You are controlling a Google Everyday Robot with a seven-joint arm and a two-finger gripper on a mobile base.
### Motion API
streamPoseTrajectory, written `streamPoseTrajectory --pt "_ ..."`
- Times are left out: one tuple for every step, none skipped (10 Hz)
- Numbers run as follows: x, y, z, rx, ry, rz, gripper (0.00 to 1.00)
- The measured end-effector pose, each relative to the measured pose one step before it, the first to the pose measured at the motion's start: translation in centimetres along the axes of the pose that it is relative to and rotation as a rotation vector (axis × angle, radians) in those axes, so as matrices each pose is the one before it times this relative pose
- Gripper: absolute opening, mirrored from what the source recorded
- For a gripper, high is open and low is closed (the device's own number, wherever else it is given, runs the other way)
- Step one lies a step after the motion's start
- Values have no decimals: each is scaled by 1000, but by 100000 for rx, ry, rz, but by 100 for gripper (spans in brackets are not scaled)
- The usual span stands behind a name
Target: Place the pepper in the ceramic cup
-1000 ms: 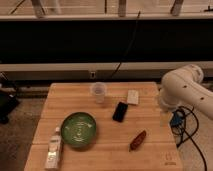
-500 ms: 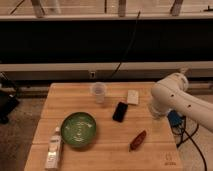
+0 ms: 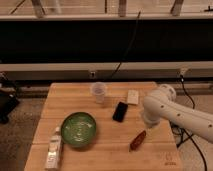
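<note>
The pepper [image 3: 137, 140] is dark red-brown and lies on the wooden table [image 3: 70, 100] near its front right. The ceramic cup [image 3: 99, 92] is pale and stands upright at the table's back middle. The white arm reaches in from the right over the table's right edge. Its gripper [image 3: 149, 122] is at the arm's lower end, just above and right of the pepper and apart from it. The cup is well to the gripper's left and further back.
A green bowl [image 3: 78, 130] sits at the front left, with a pale bottle [image 3: 54, 149] lying beside it. A black phone [image 3: 120, 111] lies mid-table, and a small white box [image 3: 132, 96] behind it. Cables hang right of the table.
The arm has swung left from beyond the table's right edge and lowered, bringing the gripper closer to the pepper. The objects on the table have not moved.
</note>
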Motion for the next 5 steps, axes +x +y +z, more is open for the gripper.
streamPoseTrajectory --pt "-331 120 577 -48 -190 -1226 80" --pt "-140 384 763 -538 182 -1295 80" --pt "-199 298 636 -525 -412 -1204 80" --pt "-170 438 1095 -689 -119 -1780 80" --pt "-333 341 1057 -747 -135 -1884 80"
